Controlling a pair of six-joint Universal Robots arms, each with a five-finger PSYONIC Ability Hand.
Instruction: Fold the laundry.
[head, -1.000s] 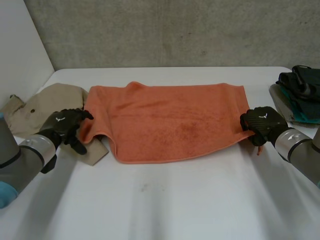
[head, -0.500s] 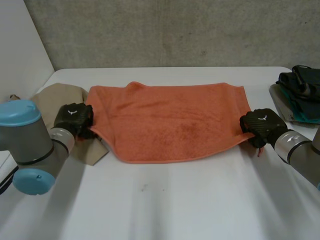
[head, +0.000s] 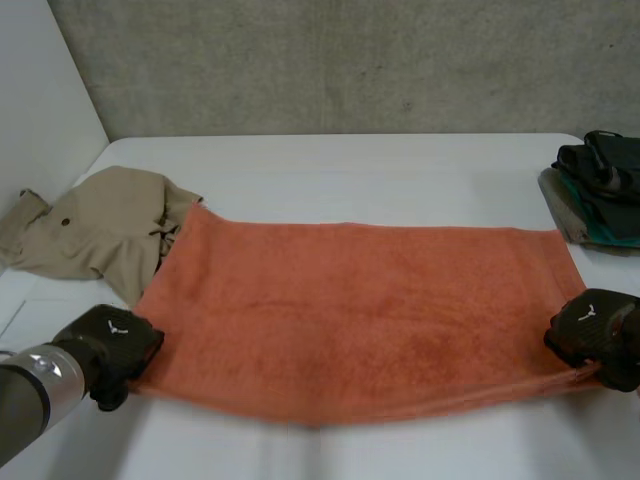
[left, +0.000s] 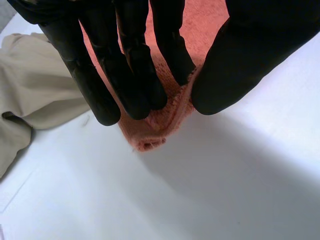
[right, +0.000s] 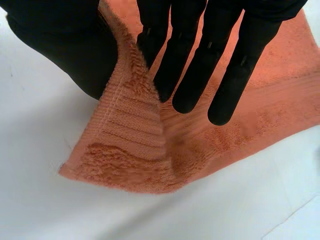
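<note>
- Towel of orange terry cloth (head: 350, 300), a long rectangle, lies spread flat on the white tabletop (head: 400, 165). Its long axis runs side to side between my two arms.
- My left robot hand (head: 115, 340) is at the near left corner. In its wrist view the fingers (left: 125, 75) and thumb are clamped on that corner, with the cloth bunched between them.
- My right robot hand (head: 590, 335) has the near right corner the same way, pinched between the thumb and the fingers (right: 182, 75).
- Both hands are on the near long edge, so the rest of the towel stretches away from them toward the far edge. Neither arm is nearer.
- I judge the next fold means carrying the near edge over onto the far one, with both hands moving level.
- The pile is thick and looped, with a flat ribbed band near the end. I expect it to sag in the middle when lifted.
- A crumpled beige garment (head: 95, 225) touches the far left corner, and a stack of dark folded clothes (head: 600, 185) sits just beside the far right corner.
</note>
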